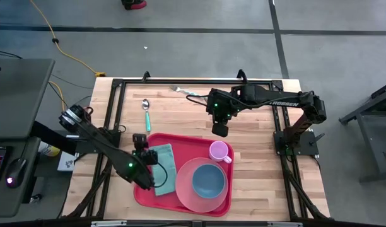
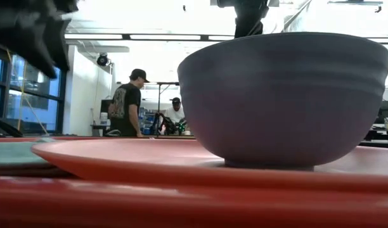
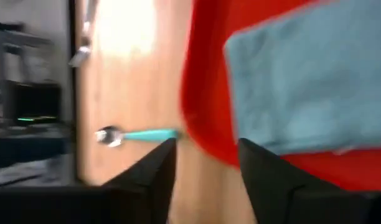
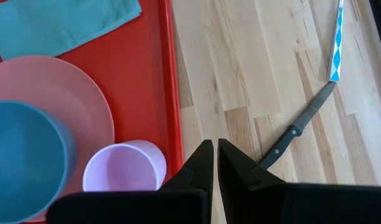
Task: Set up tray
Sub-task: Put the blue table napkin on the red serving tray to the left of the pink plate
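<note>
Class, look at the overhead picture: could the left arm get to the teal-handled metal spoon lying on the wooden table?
Probably yes. The teal-handled metal spoon lies alone on bare wood beyond the large red plastic tray, on the left arm's side. The left gripper hovers open over the tray's corner nearest the spoon, with nothing between them.

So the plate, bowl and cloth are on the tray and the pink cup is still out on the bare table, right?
Not quite. The pink cup is already on the tray, beside the plate that holds the bowl; the high view shows it. The cloth is on the tray as you say.
</note>
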`<state>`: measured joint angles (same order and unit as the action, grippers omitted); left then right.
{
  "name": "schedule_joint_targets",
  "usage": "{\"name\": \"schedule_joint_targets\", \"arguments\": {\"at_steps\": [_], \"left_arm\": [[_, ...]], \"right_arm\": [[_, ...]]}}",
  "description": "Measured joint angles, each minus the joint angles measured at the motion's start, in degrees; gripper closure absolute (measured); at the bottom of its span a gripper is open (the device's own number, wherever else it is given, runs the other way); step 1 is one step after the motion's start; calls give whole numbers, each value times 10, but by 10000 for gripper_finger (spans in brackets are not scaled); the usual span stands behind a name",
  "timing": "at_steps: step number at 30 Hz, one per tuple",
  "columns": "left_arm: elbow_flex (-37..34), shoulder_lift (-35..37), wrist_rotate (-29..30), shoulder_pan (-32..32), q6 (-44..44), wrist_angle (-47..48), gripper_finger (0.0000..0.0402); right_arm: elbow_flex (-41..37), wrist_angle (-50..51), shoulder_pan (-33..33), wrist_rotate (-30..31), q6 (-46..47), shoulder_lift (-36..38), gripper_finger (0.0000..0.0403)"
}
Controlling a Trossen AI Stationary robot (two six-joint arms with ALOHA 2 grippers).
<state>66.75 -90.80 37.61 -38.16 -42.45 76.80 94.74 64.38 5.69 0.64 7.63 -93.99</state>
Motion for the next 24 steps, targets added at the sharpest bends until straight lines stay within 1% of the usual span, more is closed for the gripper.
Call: {"name": "schedule_joint_targets", "arguments": {"at_steps": [3,6,7,9,12,16,19,24], "left_arm": [[31,17,-35,4,-4,-27,277],[55,30,-79,12,-1,-66,370],[58,34,-88,12,-3,-74,382],[63,37,-93,16,-15,-93,380],[63,37,-144,30,-33,-122,390],[43,37,-210,53,-25,-206,388],[28,37,-240,62,-22,-256,393],[15,37,-310,64,-28,-284,393]], "right_arm": [[0,-1,0,2,-2,0,403],[0,-3,0,2,-2,0,403],[0,-4,0,2,-2,0,403],[0,-5,0,2,-2,0,403],[0,-7,0,2,-2,0,403],[0,-11,-1,-5,-2,0,403],[0,-18,-1,-11,-1,0,403],[0,-37,-1,-36,-2,0,403]]}}
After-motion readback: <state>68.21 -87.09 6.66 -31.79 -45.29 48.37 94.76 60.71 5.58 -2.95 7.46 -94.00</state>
